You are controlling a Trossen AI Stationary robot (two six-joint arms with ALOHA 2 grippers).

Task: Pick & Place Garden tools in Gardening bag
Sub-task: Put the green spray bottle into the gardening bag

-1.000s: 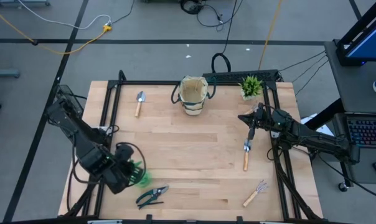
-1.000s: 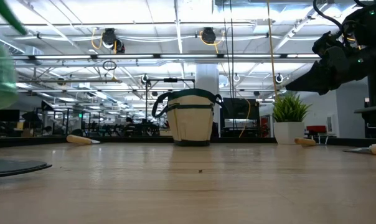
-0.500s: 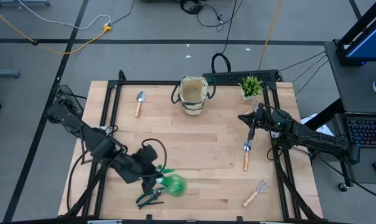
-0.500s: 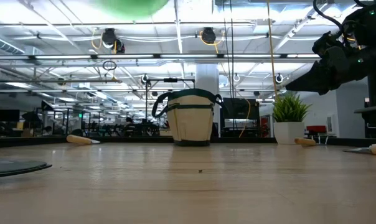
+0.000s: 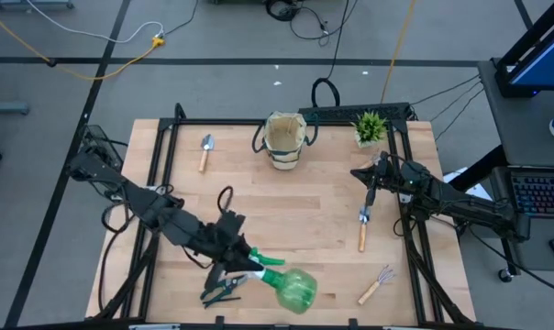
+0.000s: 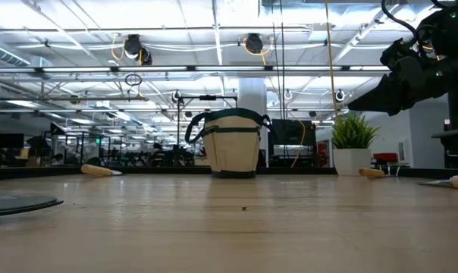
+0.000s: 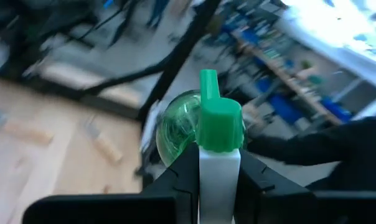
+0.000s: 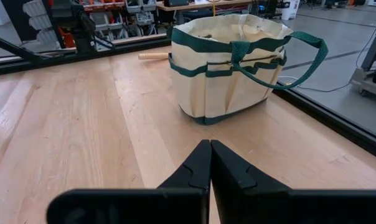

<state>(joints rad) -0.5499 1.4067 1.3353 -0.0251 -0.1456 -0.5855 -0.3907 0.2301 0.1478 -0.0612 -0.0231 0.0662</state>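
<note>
In the high view, the bag (image 5: 285,139) is seen at the upper middle of the desk (image 5: 295,215). Nothing can be made out inside it, so the task is judged barely begun. One trowel (image 5: 204,151) lies at the upper left, a second trowel (image 5: 363,228) right of centre, the rake (image 5: 376,284) at the lower right and the shears (image 5: 223,291) at the lower left. The spray bottle (image 5: 289,288) is held at its neck by the left gripper (image 5: 249,266), low in the frame, just right of the shears. The right gripper (image 5: 370,186) is closed on nothing, above the second trowel.

In the low view, the bag (image 6: 233,142) stands mid-frame with the plant (image 6: 352,142) to its right.

In the left wrist view, the bottle's neck (image 7: 220,162) is clamped between the fingers.

In the right wrist view, the closed, empty fingers (image 8: 197,171) point toward the bag (image 8: 228,65).
</note>
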